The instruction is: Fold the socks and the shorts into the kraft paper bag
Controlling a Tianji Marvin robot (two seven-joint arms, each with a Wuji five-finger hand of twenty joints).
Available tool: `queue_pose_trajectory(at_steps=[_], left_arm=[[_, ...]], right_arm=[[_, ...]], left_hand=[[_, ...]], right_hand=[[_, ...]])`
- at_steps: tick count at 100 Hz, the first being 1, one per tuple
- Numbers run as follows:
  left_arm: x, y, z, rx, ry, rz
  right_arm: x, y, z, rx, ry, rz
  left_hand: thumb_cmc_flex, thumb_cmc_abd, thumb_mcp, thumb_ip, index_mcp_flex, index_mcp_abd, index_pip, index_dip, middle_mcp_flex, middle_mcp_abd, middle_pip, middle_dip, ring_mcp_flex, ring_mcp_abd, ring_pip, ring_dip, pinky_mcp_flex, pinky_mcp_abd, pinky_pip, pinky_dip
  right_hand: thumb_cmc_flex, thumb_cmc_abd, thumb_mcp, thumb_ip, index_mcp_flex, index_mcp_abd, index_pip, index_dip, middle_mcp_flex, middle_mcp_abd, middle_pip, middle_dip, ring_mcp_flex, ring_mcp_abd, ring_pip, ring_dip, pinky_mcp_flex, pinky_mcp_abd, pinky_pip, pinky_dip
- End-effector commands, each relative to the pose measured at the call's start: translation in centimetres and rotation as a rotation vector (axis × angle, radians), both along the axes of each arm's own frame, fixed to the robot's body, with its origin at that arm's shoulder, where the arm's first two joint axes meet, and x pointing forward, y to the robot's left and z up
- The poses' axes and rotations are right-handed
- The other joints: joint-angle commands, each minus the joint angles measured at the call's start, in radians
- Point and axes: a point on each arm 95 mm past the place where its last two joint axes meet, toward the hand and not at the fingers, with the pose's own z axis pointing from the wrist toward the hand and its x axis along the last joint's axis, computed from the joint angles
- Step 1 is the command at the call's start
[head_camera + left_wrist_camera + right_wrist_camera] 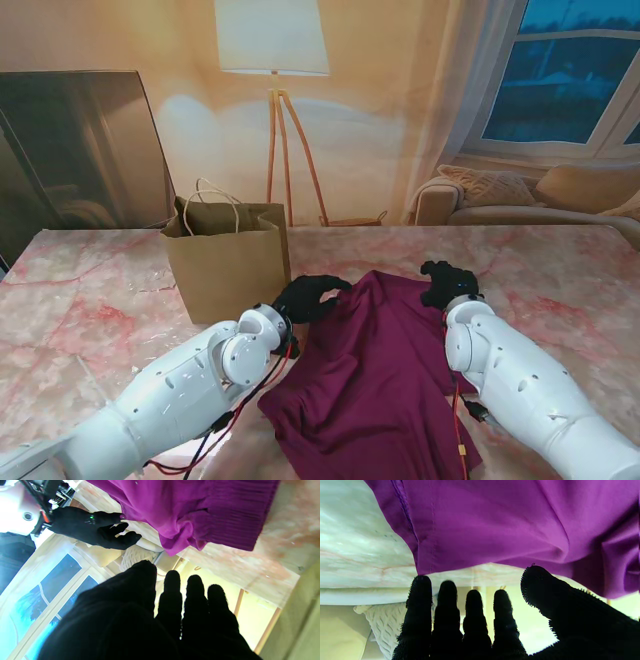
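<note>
The maroon shorts (375,370) lie spread on the marble table, waistband end to the left. The kraft paper bag (228,260) stands upright and open just left of them. My left hand (310,297) hovers at the shorts' far left corner, beside the bag, fingers (172,597) straight and holding nothing. My right hand (448,283) is at the far right corner, fingers (447,610) extended over the cloth's edge (495,530). In the left wrist view the right hand (95,530) is spread, one fingertip touching the shorts (200,510). No socks are in view.
The pink marble table (90,310) runs wide to both sides. Red cables trail under both forearms near the shorts' near end. Beyond the table stand a floor lamp (272,60), a dark screen (70,150) and a sofa (520,195).
</note>
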Motion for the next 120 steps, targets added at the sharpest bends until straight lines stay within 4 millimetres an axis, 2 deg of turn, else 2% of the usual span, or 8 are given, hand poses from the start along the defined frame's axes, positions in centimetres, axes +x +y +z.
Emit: queue_pose_trajectory(at_steps=[1, 28, 43, 48, 69, 83, 96, 120], left_arm=[[-0.7, -1.4, -0.2, -0.008, -0.003, -0.026], [-1.2, -3.6, 0.2, -0.029, -0.019, -0.039], [-0.4, -4.3, 0.9, 0.016, -0.03, -0.042], [-0.1, -4.5, 1.1, 0.027, -0.02, -0.039], [0.9, -5.0, 1.3, 0.058, -0.013, -0.029], [1.7, -5.3, 1.6, 0.081, -0.019, -0.016], [2.5, -5.2, 1.6, 0.123, -0.017, -0.022], [3.9, -5.0, 1.3, 0.144, -0.018, -0.022]], right_arm=[[0.0, 0.2, -0.7, -0.007, 0.008, -0.02], [0.5, -0.8, -1.7, -0.075, 0.026, -0.131], [0.4, -1.6, -2.4, -0.073, 0.032, -0.164], [0.2, -1.8, -2.6, -0.068, 0.021, -0.166], [-0.3, -2.7, -3.0, -0.016, -0.03, -0.166], [-0.9, -3.3, -3.0, 0.006, -0.064, -0.156], [-1.5, -3.9, -2.7, 0.008, -0.051, -0.151], [-2.7, -5.3, -1.7, 0.014, -0.045, -0.159]], left_hand=[[0.012, 0.023, -0.015, -0.029, -0.016, 0.004, -0.015, -0.01, -0.012, 0.002, 0.008, -0.01, -0.014, 0.008, 0.006, -0.006, 0.0, -0.006, 0.014, -0.003], [0.059, 0.027, -0.033, -0.026, -0.008, 0.006, -0.017, -0.011, -0.007, 0.005, 0.008, -0.005, -0.01, 0.012, 0.009, -0.002, 0.003, -0.008, 0.02, 0.0], [0.14, 0.02, -0.04, -0.021, -0.021, 0.005, -0.013, -0.008, -0.015, 0.005, 0.009, -0.003, -0.011, 0.01, 0.01, -0.001, 0.006, -0.01, 0.022, 0.001], [0.174, 0.026, -0.073, -0.018, -0.03, 0.006, -0.015, -0.009, -0.024, 0.005, 0.011, -0.002, -0.017, 0.01, 0.011, 0.0, 0.005, -0.01, 0.016, -0.002], [0.173, 0.031, -0.09, -0.016, -0.056, 0.006, -0.026, -0.014, -0.045, 0.003, 0.008, -0.004, -0.034, 0.005, 0.007, -0.001, -0.006, -0.015, 0.008, -0.005], [0.194, 0.036, -0.101, -0.015, -0.085, 0.016, -0.04, -0.02, -0.073, 0.002, 0.007, -0.006, -0.057, 0.001, 0.003, -0.003, -0.02, -0.021, -0.003, -0.011], [0.271, 0.041, -0.138, -0.005, -0.112, 0.025, -0.044, -0.024, -0.104, -0.002, 0.016, -0.006, -0.078, -0.006, 0.005, -0.003, -0.028, -0.026, -0.015, -0.017], [0.284, 0.033, -0.15, 0.004, -0.139, 0.029, -0.051, -0.028, -0.125, -0.005, 0.02, -0.009, -0.091, -0.012, 0.005, -0.005, -0.033, -0.029, -0.024, -0.021]], right_hand=[[-0.015, -0.01, 0.022, -0.045, -0.057, 0.03, -0.015, -0.015, -0.048, 0.022, 0.013, 0.0, 0.052, 0.0, 0.054, 0.068, 0.033, 0.013, 0.095, 0.116], [0.011, -0.107, 0.083, -0.044, -0.093, 0.052, -0.017, -0.037, 0.079, -0.011, 0.117, 0.043, 0.309, -0.064, 0.508, 0.336, 0.223, -0.033, 0.394, 0.292], [0.032, -0.134, 0.091, -0.044, -0.035, 0.018, 0.03, -0.043, 0.277, -0.135, 0.447, 0.206, 0.337, -0.107, 0.717, 0.439, 0.247, -0.029, 0.451, 0.282], [0.063, -0.168, 0.075, -0.145, 0.022, -0.001, 0.046, -0.031, 0.334, -0.171, 0.553, 0.308, 0.356, -0.116, 0.743, 0.516, 0.254, -0.012, 0.46, 0.281], [0.122, -0.281, 0.03, -0.23, 0.471, -0.438, 0.376, 0.239, 0.472, -0.222, 0.598, 0.629, 0.373, -0.1, 0.745, 0.624, 0.234, 0.047, 0.465, 0.288], [0.104, -0.242, 0.019, -0.226, 0.552, -0.472, 0.396, 0.338, 0.315, -0.137, 0.358, 0.423, 0.199, -0.051, 0.361, 0.407, 0.117, 0.032, 0.352, 0.267], [0.121, -0.253, 0.031, -0.223, 0.562, -0.449, 0.395, 0.355, 0.505, -0.102, 0.249, 0.195, 0.381, -0.007, 0.224, 0.257, 0.245, 0.057, 0.35, 0.231], [0.132, -0.268, 0.039, -0.223, 0.573, -0.433, 0.399, 0.355, 0.652, -0.093, 0.236, 0.131, 0.525, 0.001, 0.218, 0.246, 0.356, 0.067, 0.404, 0.217]])
